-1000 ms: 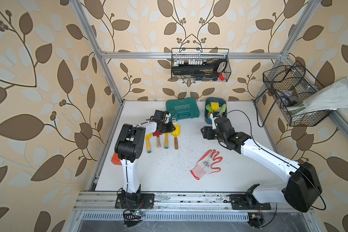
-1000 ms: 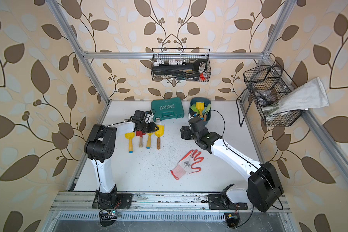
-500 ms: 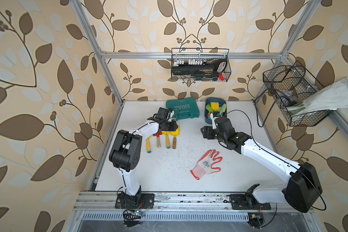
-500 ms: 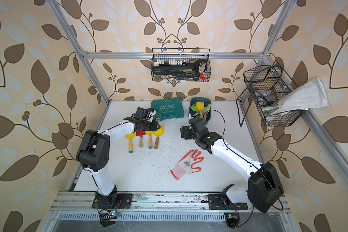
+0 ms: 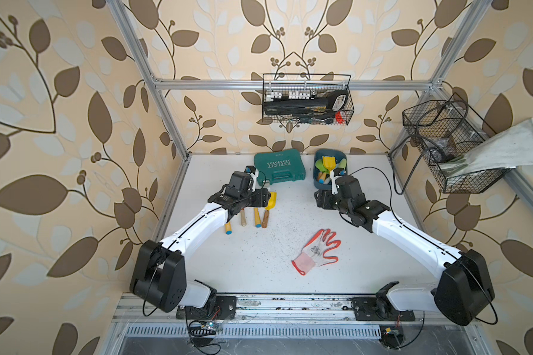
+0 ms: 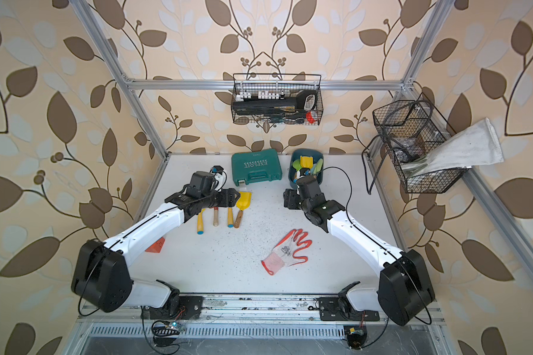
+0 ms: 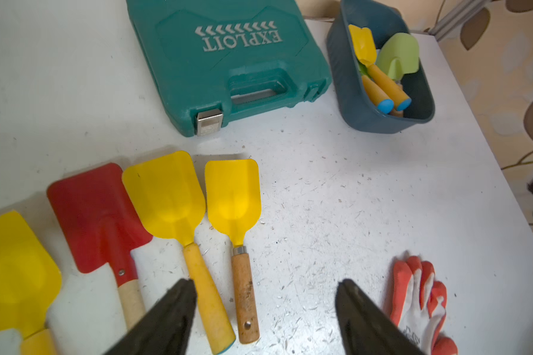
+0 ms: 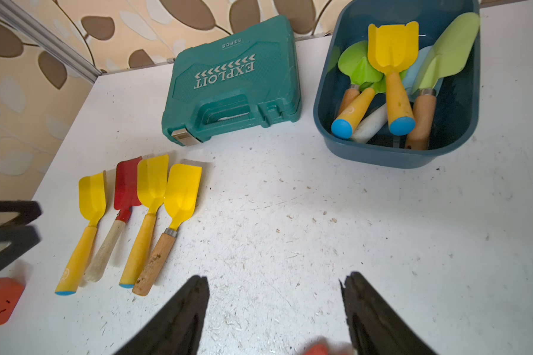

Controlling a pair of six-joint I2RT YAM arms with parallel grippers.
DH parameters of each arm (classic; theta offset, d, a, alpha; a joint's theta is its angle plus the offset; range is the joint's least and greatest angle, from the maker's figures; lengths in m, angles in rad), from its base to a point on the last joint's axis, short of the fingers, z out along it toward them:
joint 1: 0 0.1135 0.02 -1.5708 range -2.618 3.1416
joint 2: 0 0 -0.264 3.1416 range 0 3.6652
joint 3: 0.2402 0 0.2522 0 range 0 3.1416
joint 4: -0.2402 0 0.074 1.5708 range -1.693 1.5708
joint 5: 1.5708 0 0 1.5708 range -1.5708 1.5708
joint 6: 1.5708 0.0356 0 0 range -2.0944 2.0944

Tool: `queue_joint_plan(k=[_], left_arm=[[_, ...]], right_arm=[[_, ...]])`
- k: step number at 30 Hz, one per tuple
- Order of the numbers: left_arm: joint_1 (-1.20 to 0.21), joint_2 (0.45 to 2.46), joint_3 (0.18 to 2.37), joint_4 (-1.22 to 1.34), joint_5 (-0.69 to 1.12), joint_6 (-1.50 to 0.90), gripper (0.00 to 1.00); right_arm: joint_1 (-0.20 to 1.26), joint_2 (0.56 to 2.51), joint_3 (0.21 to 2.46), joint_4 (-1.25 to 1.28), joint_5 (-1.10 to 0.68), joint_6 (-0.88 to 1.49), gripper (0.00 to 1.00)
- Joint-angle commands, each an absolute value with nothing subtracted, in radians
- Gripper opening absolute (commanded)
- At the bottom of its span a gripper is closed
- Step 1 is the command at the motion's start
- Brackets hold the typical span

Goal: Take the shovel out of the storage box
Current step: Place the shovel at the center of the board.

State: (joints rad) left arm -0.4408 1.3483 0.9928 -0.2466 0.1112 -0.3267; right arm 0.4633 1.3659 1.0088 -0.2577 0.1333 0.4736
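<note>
The white counter [image 5: 259,261] carries the teal case [image 8: 231,92] and, just beside it at the back, the dark blue storage box [image 8: 382,156]. A yellow shovel [image 8: 393,52] lies atop other tools inside. Four shovels [image 7: 166,196] lie in a row under my left end effector [image 7: 263,285], its jaws wide apart and seemingly touching none. My right end effector [image 8: 276,278] gapes too, empty.

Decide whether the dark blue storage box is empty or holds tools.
Not empty: storage box holds a yellow shovel and green trowels.
</note>
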Motion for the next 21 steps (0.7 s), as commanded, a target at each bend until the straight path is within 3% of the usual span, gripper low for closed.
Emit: queue_joint_plan(k=[1, 12, 21], left_arm=[[-0.45, 1.256, 0.942, -0.174, 0.134, -0.334, 0.99], [-0.451, 1.177, 0.868, -0.117, 0.135, -0.37, 0.99], [-0.45, 1.173, 0.855, -0.092, 0.188, -0.39, 0.99]], right_arm=[[0.431, 1.432, 1.109, -0.294, 0.138, 0.465, 0.72], [0.228, 1.656, 1.379, -0.435, 0.039, 0.459, 0.61], [0.167, 1.958, 1.697, -0.59, -0.026, 0.449, 0.58]])
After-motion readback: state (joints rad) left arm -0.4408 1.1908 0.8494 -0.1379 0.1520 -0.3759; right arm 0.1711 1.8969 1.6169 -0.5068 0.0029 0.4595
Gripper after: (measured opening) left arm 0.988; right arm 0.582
